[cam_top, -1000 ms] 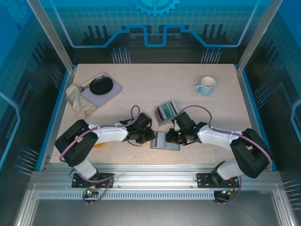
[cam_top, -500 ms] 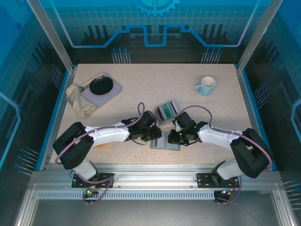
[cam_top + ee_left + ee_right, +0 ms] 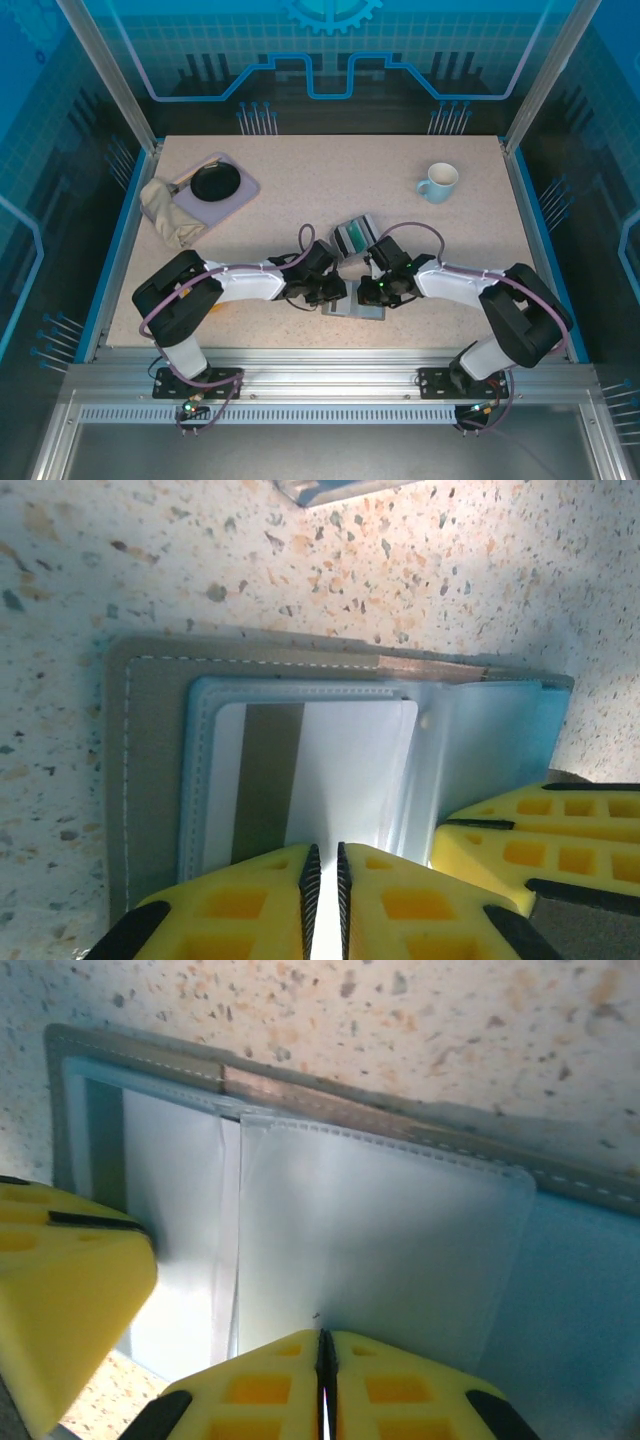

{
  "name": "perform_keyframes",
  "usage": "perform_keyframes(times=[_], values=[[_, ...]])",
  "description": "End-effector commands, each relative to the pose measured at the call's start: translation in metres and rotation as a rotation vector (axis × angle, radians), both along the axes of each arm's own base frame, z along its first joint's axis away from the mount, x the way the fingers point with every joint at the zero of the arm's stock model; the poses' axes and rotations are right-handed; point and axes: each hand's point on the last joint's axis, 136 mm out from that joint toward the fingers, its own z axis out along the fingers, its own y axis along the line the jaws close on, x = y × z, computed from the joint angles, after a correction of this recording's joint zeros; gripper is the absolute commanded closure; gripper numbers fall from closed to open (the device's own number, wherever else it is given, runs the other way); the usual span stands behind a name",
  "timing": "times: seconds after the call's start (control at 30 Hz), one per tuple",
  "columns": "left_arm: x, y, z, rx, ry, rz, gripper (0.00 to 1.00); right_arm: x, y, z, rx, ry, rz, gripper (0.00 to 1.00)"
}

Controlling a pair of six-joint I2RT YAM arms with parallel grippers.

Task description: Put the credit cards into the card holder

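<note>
The holder [image 3: 150,780] lay open at 6 o'clock on the desk [image 3: 300,180], between both arms. The left tool [image 3: 324,865] stood narrow, apparently pinching the near edge of a card [image 3: 340,770] set in a pale-blue pocket [image 3: 200,780], its far edge close to the stitched seam. The right tool [image 3: 322,1350] was closed on a clear leaf [image 3: 380,1230], at 3 o'clock of the left tool. More cards [image 3: 350,240] stood in a box at 12 o'clock of the holder.

The step was judged to be seating the card. The push needed to run straight toward 12 o'clock, parallel to the stitching, since a skewed corner could jam. The right tool had to hold the leaf aside and steady the holder against sliding.
</note>
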Motion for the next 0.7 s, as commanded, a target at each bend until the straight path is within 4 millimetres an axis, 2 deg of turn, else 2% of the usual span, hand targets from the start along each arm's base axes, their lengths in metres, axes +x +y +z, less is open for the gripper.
perform_keyframes(times=[0.0,0.13,0.2,0.3,0.4,0.47,0.57,0.67], values=[[-0.015,0.033,-0.03,0.127,0.067,0.05,0.83,-0.014,-0.04,-0.012,-0.164,0.042,-0.014,0.89],[-0.014,0.033,-0.028,0.127,0.063,0.042,0.83,-0.013,-0.043,-0.011,-0.16,0.043,-0.005,0.88],[-0.012,0.029,-0.024,0.113,0.053,0.03,0.82,-0.007,-0.033,0.0,-0.107,0.021,0.011,0.86],[-0.009,0.023,-0.012,0.087,0.029,0.016,0.81,0.007,-0.021,0.03,-0.058,-0.044,0.04,0.8],[-0.003,0.022,0.006,0.061,-0.015,0.033,0.8,0.026,-0.018,0.064,-0.051,-0.137,0.053,0.69],[0.002,0.025,0.021,0.054,-0.057,0.052,0.77,0.043,-0.02,0.083,-0.067,-0.203,0.062,0.67],[0.011,0.033,0.038,0.062,-0.099,0.083,0.74,0.068,-0.022,0.097,-0.105,-0.263,0.093,0.62],[0.02,0.046,0.044,0.056,-0.098,0.131,0.71,0.089,-0.01,0.106,-0.139,-0.3,0.172,0.6]])
